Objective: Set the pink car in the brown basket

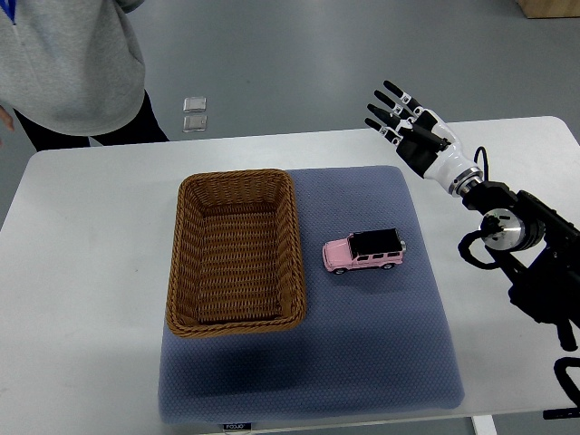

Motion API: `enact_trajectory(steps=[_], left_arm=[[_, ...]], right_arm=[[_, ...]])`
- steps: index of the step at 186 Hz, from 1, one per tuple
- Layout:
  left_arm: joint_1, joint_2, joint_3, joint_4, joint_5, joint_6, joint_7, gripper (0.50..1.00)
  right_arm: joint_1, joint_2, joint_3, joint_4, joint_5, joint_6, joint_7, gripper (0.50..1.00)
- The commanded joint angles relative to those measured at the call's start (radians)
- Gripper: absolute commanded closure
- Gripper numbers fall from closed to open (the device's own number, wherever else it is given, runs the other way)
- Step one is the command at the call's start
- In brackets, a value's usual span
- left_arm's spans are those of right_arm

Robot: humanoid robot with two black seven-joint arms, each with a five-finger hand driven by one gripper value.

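On the blue mat, the empty brown basket (237,251) sits left; just beside it at three o'clock lies the pink car (363,251), long axis left-right. The right hand (408,122), fingers spread and holding nothing, hovers at the car's one o'clock, well apart.

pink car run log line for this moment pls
pink car: on blue mat | brown basket: empty | right hand: open, raised, away from car

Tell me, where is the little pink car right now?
In the top view, the pink car sits on the blue mat, just right of the brown basket and not inside it. The right hand hovers open farther back right.
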Motion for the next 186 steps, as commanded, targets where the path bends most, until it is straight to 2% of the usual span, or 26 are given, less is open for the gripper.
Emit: enact_trajectory(steps=[1, 26, 51, 95, 186], left_arm=[[0.000, 0.000, 0.001, -0.001, 0.000, 0.000, 0.001, 0.500], [-0.002, 0.000, 0.001, -0.003, 0.002, 0.000, 0.001, 0.500], [-0.002, 0.000, 0.001, -0.007, 0.002, 0.000, 0.001, 0.500], [-0.002, 0.000, 0.001, -0.007, 0.000, 0.000, 0.001, 0.500], [-0.002, 0.000, -0.001, -0.006, 0.000, 0.000, 0.001, 0.500]], right_arm=[[0.069, -0.117, -0.152, 0.081, -0.257, 0.003, -0.012, 0.587], [0.256, -0.313, -0.498, 0.205, -0.471, 0.053, -0.026, 0.587], [0.401, -0.412, -0.734, 0.320, -0.487, 0.063, -0.047, 0.587], [0.366, -0.426, -0.753, 0.408, -0.484, 0.031, -0.058, 0.587], [0.240, -0.410, -0.754, 0.411, -0.544, -0.085, -0.058, 0.593]])
